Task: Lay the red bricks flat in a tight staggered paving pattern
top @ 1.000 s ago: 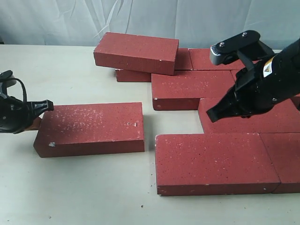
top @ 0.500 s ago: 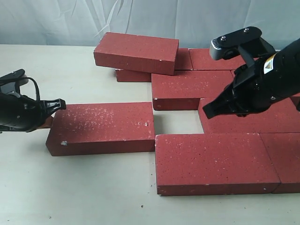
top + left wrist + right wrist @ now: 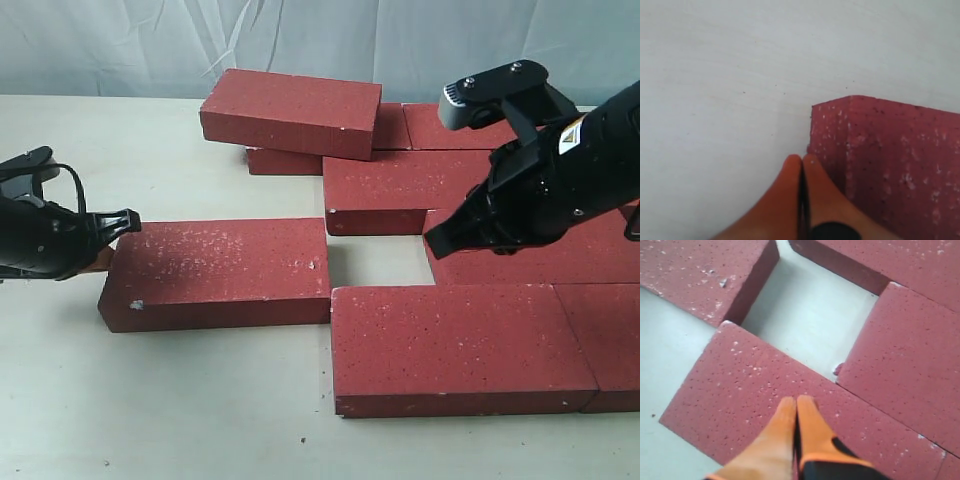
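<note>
Lower right, nearest: front brick [image 3: 460, 345], flat on the counter [image 3: 180, 400], with one more brick [image 3: 612, 340] tight against the right end.

Just behind, left of centre: loose brick [image 3: 215, 268], also flat, right end arrived at the mouth of the gap [image 3: 375, 258] but not yet inside. Near right corner very close to the front brick's corner; touching or not, cannot tell.

At the left end of the loose brick: left end effector [image 3: 128, 218], closed, holding nothing, tips set against the end face. Seems to press near the far corner and not the middle. Better to shift the contact to the middle of the end face, or the brick will probably turn instead of sliding straight. Then push slowly along the long side and to the right. Stop if the near corner catches on the front brick, and straighten before pushing more. Gap looks only just wide enough, so no skew allowed.

Right of centre, above the gap's right side: right end effector [image 3: 432, 243], closed, empty, hanging over the end of the middle brick [image 3: 530, 258]. Contact with any brick not clear. Best to hold well clear of the gap, or to steady the middle brick as a stop.

Farther: back brick [image 3: 400, 185], the far wall of the gap. Upper centre: tilted brick [image 3: 290, 110] resting on another [image 3: 285, 160], left for later.
</note>
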Controlling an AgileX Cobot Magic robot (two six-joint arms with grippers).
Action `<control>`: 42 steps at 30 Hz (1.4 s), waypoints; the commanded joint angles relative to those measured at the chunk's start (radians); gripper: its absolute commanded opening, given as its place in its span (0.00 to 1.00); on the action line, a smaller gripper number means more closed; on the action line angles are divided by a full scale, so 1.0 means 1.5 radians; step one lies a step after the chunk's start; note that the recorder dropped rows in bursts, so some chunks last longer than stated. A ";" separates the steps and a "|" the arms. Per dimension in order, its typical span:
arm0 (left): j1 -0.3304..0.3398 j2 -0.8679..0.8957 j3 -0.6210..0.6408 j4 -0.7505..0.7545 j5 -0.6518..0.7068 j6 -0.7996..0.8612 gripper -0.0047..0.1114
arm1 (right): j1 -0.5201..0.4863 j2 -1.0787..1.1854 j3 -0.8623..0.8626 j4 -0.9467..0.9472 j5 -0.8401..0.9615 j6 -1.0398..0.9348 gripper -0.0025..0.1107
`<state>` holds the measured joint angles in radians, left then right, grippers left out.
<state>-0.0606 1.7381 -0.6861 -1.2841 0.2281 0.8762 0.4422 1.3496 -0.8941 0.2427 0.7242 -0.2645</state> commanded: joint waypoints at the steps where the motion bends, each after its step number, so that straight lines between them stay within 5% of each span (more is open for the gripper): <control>1: -0.002 0.001 -0.002 0.004 -0.015 0.004 0.04 | 0.034 0.021 0.001 0.182 0.041 -0.214 0.01; 5: -0.002 0.001 -0.002 0.027 -0.015 0.004 0.04 | 0.117 0.089 -0.006 0.283 0.055 -0.369 0.01; 12: -0.002 0.001 -0.002 0.047 -0.014 0.004 0.04 | 0.198 0.233 -0.120 0.185 0.067 -0.333 0.01; 42: -0.002 0.001 -0.002 0.047 -0.015 0.004 0.04 | 0.198 0.387 -0.200 0.105 -0.079 -0.333 0.01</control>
<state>-0.0606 1.7381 -0.6861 -1.2165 0.2090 0.8802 0.7365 1.9295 -1.1884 0.4202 0.6280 -0.7632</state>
